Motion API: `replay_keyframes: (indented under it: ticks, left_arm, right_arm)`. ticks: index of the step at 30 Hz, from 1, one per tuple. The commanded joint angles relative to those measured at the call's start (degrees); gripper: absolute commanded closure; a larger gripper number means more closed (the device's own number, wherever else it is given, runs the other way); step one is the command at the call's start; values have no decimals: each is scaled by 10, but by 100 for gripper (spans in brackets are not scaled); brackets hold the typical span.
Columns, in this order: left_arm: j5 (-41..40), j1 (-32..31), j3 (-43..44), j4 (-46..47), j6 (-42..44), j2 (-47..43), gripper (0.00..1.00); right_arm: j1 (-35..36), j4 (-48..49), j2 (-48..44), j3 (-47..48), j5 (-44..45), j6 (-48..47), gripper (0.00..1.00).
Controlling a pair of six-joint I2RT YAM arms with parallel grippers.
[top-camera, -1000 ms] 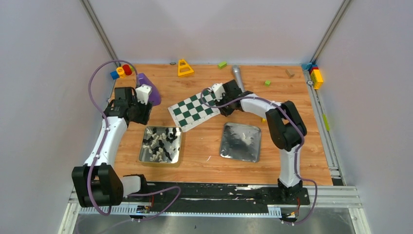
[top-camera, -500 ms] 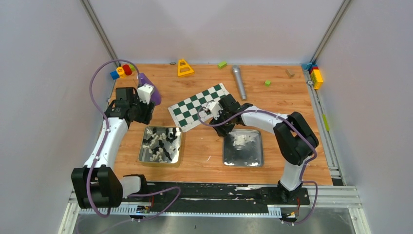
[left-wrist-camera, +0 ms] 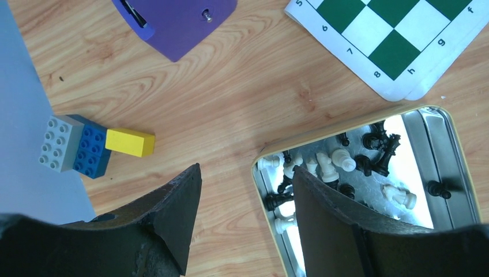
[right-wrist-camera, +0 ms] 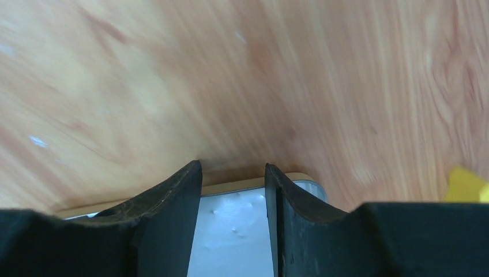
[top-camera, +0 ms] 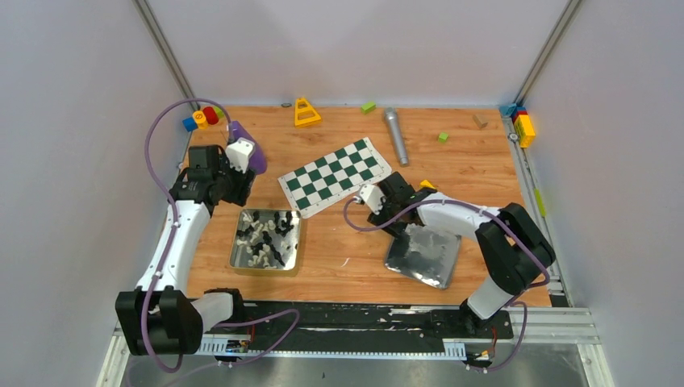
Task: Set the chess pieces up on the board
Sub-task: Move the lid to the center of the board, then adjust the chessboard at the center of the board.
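Observation:
The green and white checkered board (top-camera: 335,175) lies tilted at mid-table with no pieces on it; its corner shows in the left wrist view (left-wrist-camera: 392,34). Several black and white chess pieces (top-camera: 266,234) (left-wrist-camera: 340,161) lie jumbled in a shiny metal tray (top-camera: 238,246) (left-wrist-camera: 323,130). My left gripper (top-camera: 234,193) (left-wrist-camera: 247,168) hangs open over the wood beside that tray's far left corner, holding nothing. My right gripper (top-camera: 398,219) (right-wrist-camera: 233,164) is open with a narrow gap, both fingers over the far rim of an empty metal tray (top-camera: 431,262) (right-wrist-camera: 233,231), which sits askew.
A purple flat object (top-camera: 252,155) (left-wrist-camera: 179,23) lies behind the left gripper, with grey, blue and yellow blocks (left-wrist-camera: 86,144) near it. A yellow cone toy (top-camera: 306,111), a grey cylinder (top-camera: 395,135), small green blocks (top-camera: 443,137) and stacked blocks (top-camera: 523,125) stand at the back. A yellow block (top-camera: 426,185) lies by the right arm.
My right gripper came off the board's right corner toward the near side, onto the empty tray. That tray slid right and nearer and rotated. The left arm hardly moved.

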Motion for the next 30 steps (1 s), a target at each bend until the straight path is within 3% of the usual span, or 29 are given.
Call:
replay_keyframes:
  ticks: [1, 6, 11, 18, 25, 27, 30]
  left_arm:
    - [-11, -5, -6, -4, 30, -22, 32]
    - [-1, -7, -17, -3, 46, -36, 27]
    - [18, -9, -22, 0, 47, -44, 15]
    - [24, -9, -22, 5, 32, -45, 11]
    - [20, -9, -25, 20, 28, -44, 11]
    - [20, -9, -26, 24, 27, -43, 11]
    - [21, -9, -25, 27, 27, -42, 10]
  right_arm:
    - [-72, -40, -34, -10, 54, -43, 55]
    - [-89, -35, -9, 82, -30, -15, 48]
    - [-87, -3, 114, 230, -98, 19, 18]
    - [-87, -4, 277, 417, -101, 22, 7]
    - [-87, -21, 334, 437, -139, 31, 9]
    - [-88, -27, 339, 425, -150, 32, 16]
    - [-92, -32, 339, 400, -155, 34, 36]
